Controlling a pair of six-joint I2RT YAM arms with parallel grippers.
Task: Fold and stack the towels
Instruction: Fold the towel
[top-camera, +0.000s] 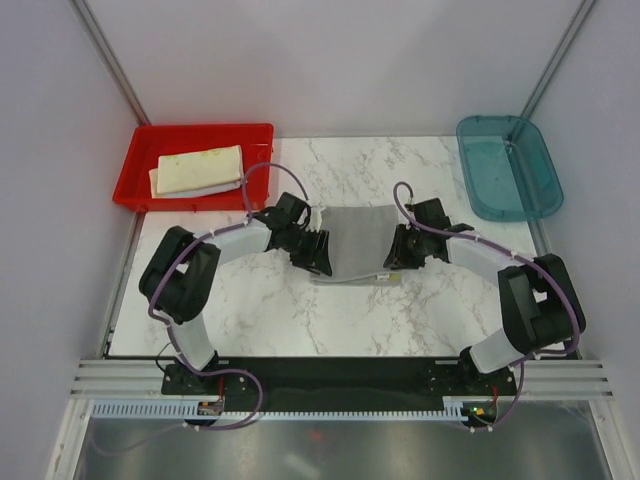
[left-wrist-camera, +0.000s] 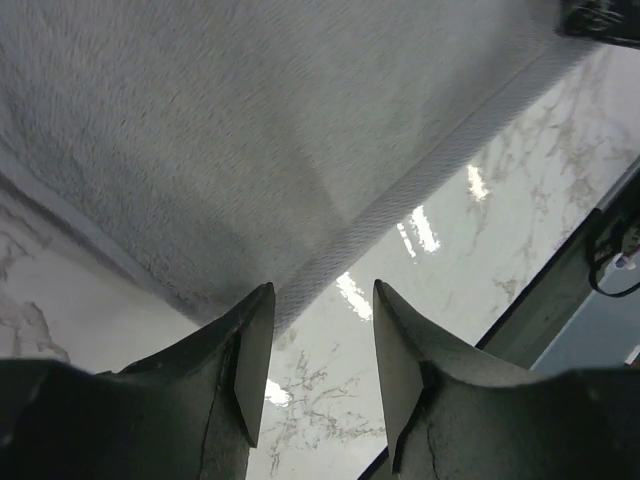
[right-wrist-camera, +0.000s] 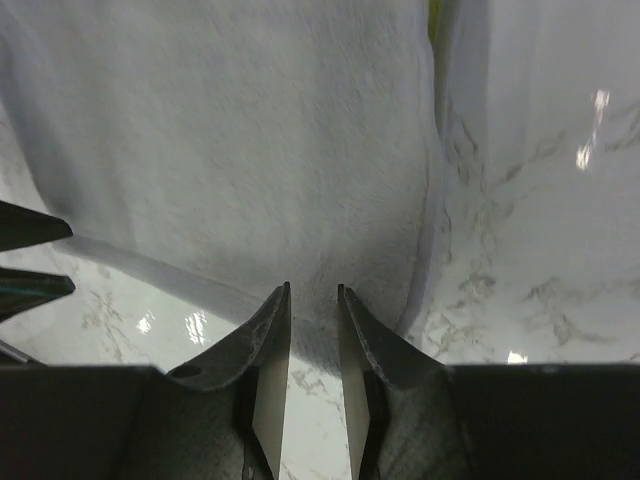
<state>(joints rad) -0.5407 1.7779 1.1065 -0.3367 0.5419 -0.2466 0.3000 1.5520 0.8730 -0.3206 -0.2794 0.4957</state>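
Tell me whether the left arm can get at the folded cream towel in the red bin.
Probably yes. The left arm's fingers stand open and empty beside the grey towel; the red bin is open-topped on that arm's side, with nothing between, and the cream towel lies uncovered.

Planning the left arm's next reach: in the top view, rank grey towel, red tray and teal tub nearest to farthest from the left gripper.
1. grey towel, table centre, right beside the left gripper.
2. red tray, back left.
3. teal tub, back right, across the table.
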